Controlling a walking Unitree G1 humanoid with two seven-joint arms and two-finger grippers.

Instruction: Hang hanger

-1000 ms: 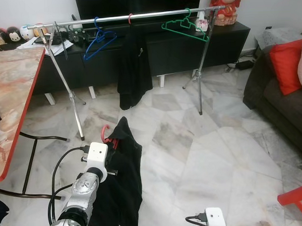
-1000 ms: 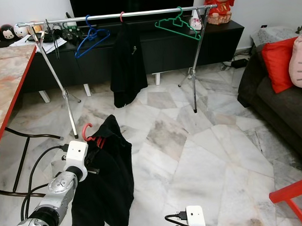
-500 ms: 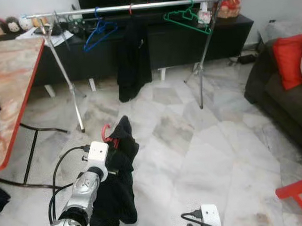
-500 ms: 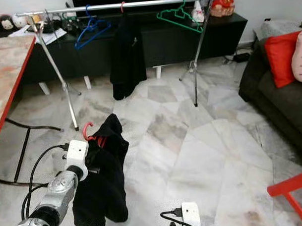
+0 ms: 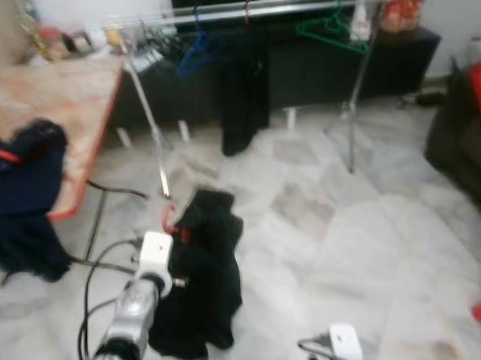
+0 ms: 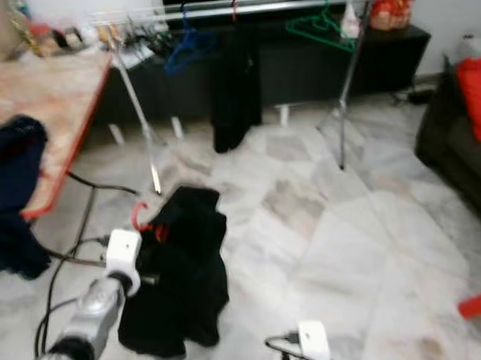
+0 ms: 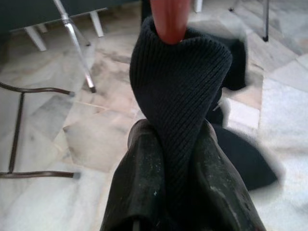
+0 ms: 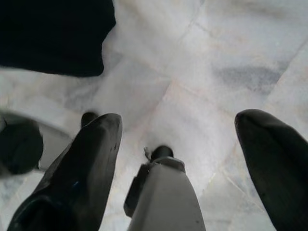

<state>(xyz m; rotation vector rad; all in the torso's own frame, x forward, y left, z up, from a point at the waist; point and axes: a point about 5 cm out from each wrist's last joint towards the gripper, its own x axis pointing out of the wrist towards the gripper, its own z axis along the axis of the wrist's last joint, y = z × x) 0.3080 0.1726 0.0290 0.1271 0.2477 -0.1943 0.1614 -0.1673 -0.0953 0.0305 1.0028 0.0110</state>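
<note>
My left gripper (image 7: 174, 144) is shut on a red hanger (image 5: 170, 222) draped with a black knitted garment (image 5: 202, 268), held low over the floor. The garment hangs down past my left arm (image 5: 134, 310). In the left wrist view the red hook (image 7: 169, 19) rises above the black knit (image 7: 180, 82) pinched between my fingers (image 7: 139, 178). A silver clothes rail (image 5: 242, 8) stands ahead, carrying a blue hanger (image 5: 193, 54), a hung black garment (image 5: 245, 93) and a green hanger (image 5: 330, 31). My right gripper (image 8: 178, 130) hangs open over the marble floor.
A marble-topped table (image 5: 48, 108) with a red edge stands at left, a dark blue garment (image 5: 24, 195) slung over its corner. A black TV cabinet (image 5: 315, 59) runs behind the rail. A dark sofa (image 5: 461, 156) sits at right. A red chair corner (image 6: 478, 306) is near right.
The camera has swung left and blurred: the table with the blue garment has come into view and the rail sits further right. My left gripper still holds the hanger.
</note>
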